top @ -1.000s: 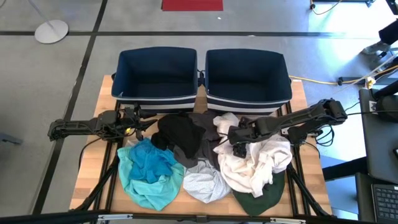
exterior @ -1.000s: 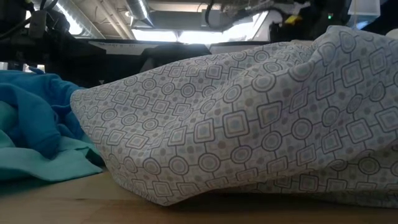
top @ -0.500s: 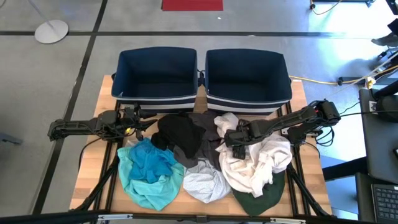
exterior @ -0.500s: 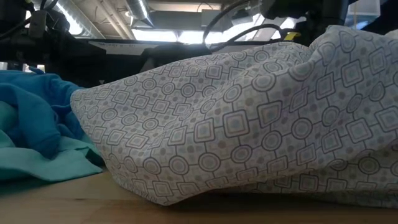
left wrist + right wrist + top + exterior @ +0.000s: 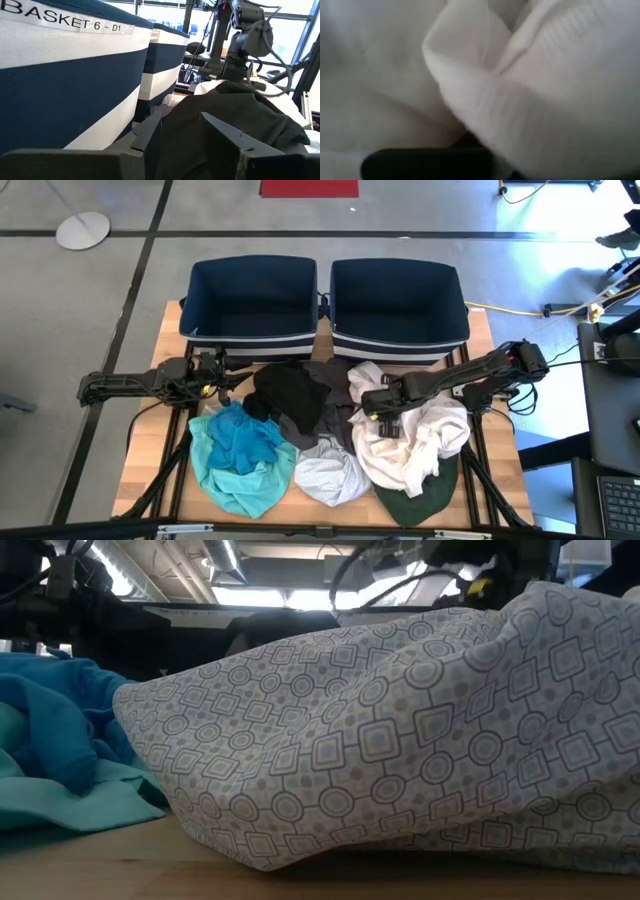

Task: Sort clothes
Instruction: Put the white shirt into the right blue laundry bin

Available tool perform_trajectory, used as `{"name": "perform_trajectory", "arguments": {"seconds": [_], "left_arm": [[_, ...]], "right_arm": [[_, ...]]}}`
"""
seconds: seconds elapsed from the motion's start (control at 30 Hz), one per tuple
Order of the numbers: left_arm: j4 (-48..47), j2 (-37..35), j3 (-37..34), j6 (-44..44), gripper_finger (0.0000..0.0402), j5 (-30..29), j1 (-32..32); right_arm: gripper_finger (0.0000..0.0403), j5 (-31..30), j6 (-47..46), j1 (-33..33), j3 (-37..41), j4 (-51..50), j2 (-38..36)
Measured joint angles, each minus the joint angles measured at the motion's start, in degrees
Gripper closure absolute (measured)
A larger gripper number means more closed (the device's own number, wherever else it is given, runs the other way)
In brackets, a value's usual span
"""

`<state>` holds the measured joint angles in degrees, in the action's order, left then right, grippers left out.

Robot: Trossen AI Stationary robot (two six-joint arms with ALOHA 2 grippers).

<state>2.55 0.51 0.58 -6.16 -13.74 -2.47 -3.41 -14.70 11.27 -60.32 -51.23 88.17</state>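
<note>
Several clothes [image 5: 300, 440] heaped crumpled, no clear axis, right tool [image 5: 375, 412] among them.

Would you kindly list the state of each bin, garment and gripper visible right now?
Left bin: empty.
Right bin: empty.
White garment: crumpled on the table, right gripper down on it.
Black garment: heaped beside the white one.
Turquoise garment: bunched on the table.
Patterned grey-white garment: lying crumpled.
Dark green garment: mostly under the white one.
Left gripper: open, empty, facing the black garment.
</note>
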Motion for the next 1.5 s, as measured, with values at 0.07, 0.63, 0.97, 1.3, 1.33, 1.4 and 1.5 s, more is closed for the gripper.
{"name": "perform_trajectory", "arguments": {"seconds": [0.07, 0.63, 0.97, 1.3, 1.33, 1.4, 1.5], "left_arm": [[0.1, 0.0, 0.0, -0.1, 0.0276, 0.0, 0.0], [3.4, 0.0, 0.0, -0.5, 0.0276, -2.0, 0.0], [4.2, 0.0, 0.0, -0.5, 0.0276, -2.4, 0.0], [4.1, 0.0, 0.0, -0.5, 0.0276, -3.4, 0.0], [4.1, 0.0, 0.0, -0.5, 0.0276, -3.4, 0.0], [4.1, 0.0, 0.0, -0.5, 0.0276, -3.4, 0.0], [4.1, 0.0, 0.0, -0.5, 0.0276, -3.4, 0.0]], "right_arm": [[0.0375, 0.0, 0.0, 0.0, -0.5, -0.2, -1.6], [0.0397, -7.6, 5.6, -0.1, -6.5, 0.3, -19.4], [0.0394, -19.9, 11.0, -0.2, -15.4, 0.4, -23.6], [0.039, -34.6, 18.7, -2.7, -25.8, 0.5, -23.7], [0.039, -34.6, 19.4, -3.7, -26.8, 0.5, -23.7], [0.039, -34.6, 20.4, -6.3, -28.7, 0.7, -23.7], [0.0389, -34.5, 23.6, -10.5, -31.2, 2.5, -23.6]]}}
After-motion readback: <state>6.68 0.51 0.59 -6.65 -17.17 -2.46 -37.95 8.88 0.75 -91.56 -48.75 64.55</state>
